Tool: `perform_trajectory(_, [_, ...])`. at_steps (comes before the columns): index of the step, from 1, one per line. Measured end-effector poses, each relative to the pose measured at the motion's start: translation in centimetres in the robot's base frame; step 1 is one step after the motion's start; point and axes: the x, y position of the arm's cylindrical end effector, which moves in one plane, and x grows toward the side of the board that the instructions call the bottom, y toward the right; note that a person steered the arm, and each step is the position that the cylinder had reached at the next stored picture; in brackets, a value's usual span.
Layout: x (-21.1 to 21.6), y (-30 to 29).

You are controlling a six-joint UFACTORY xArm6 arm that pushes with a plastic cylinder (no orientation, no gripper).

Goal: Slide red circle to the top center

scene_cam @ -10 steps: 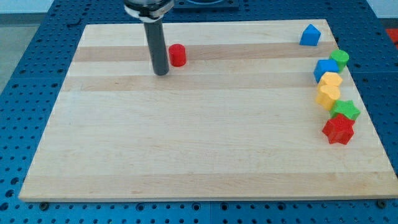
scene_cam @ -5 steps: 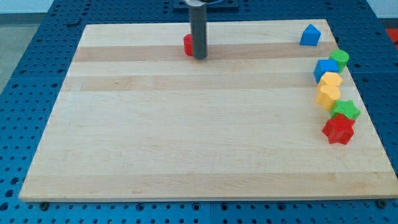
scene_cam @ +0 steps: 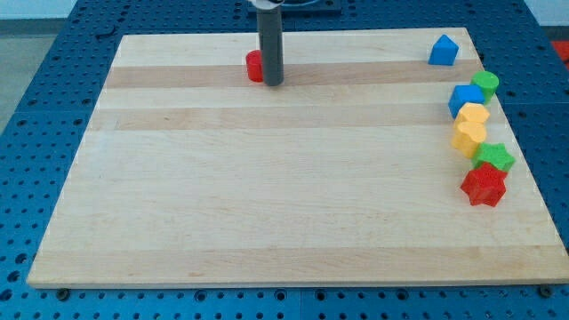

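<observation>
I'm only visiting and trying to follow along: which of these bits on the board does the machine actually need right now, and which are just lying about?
In the job:
- red circle, near the top middle, partly hidden behind the rod
- my tip, at the circle's right

Lying about, along the view's right edge:
- blue block at the top corner
- green block
- blue block
- two yellow blocks
- green star
- red star

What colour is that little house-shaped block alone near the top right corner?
Blue; the house-shaped block shows clearly in the camera view.
</observation>
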Motion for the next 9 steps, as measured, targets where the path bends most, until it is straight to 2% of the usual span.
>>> perform_trajectory(1, [1.2, -4.6])
perform_trajectory(2, [0.5, -8.0])
perform_trajectory(4, [-1.4, -5.0])
perform_trajectory(6, [-4.8, 1.2])
perform_trajectory(7, [-5.4, 2.0])
perform_trajectory(8, [-4.8, 0.6])
perform_trajectory(9, [-2.3, 0.3])
